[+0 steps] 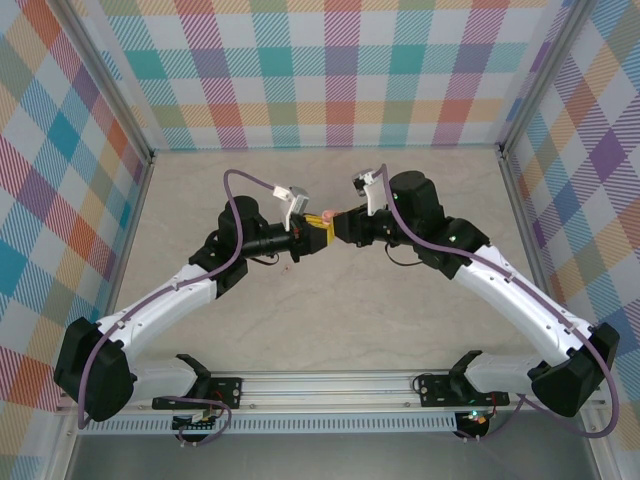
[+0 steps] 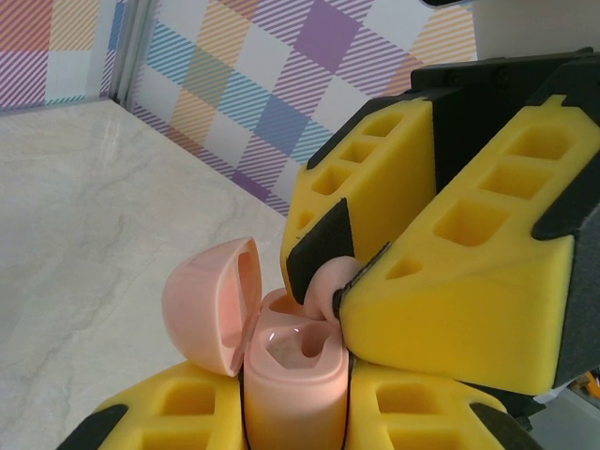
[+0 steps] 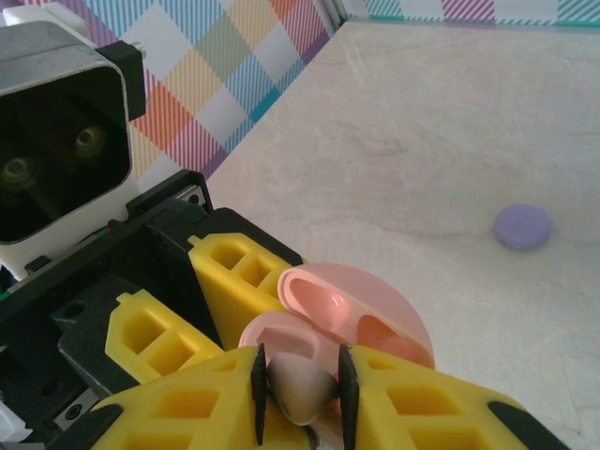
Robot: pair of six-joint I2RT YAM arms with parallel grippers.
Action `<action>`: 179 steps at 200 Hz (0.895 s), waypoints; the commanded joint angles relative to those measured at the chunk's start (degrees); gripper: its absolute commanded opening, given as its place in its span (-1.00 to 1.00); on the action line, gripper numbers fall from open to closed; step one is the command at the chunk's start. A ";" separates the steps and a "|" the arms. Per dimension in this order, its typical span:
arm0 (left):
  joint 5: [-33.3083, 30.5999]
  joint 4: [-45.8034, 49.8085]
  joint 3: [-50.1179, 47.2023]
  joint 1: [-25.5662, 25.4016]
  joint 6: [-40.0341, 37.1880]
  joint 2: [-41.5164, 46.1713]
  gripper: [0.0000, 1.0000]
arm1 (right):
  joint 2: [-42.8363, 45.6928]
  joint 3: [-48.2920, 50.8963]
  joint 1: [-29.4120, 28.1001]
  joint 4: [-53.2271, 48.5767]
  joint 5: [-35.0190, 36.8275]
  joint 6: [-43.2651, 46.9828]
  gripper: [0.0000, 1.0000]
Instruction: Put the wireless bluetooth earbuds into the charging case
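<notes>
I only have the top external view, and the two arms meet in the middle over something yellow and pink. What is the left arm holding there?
Observer: The left wrist view shows the left gripper clamping a pink charging case upright between its yellow fingers.
Operator: Is the lid open?
Observer: Yes, the lid is swung back to one side, so the inside of the case is exposed.
Operator: And the right arm?
Observer: The right gripper pinches a pale pink earbud right at the case's opening, not yet seated.
</notes>
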State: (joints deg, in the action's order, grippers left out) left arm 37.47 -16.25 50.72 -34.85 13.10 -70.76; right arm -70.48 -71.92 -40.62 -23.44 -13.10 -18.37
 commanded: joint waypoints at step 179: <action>3.12 -0.14 0.70 -0.87 -3.88 2.56 -0.83 | 0.77 -3.31 -0.87 -2.14 1.65 -0.52 0.06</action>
State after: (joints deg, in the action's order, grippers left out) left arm 38.52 -16.14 50.72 -34.85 10.83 -70.02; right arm -70.78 -73.54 -41.25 -24.99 -12.64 -18.81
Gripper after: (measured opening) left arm 0.222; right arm 0.515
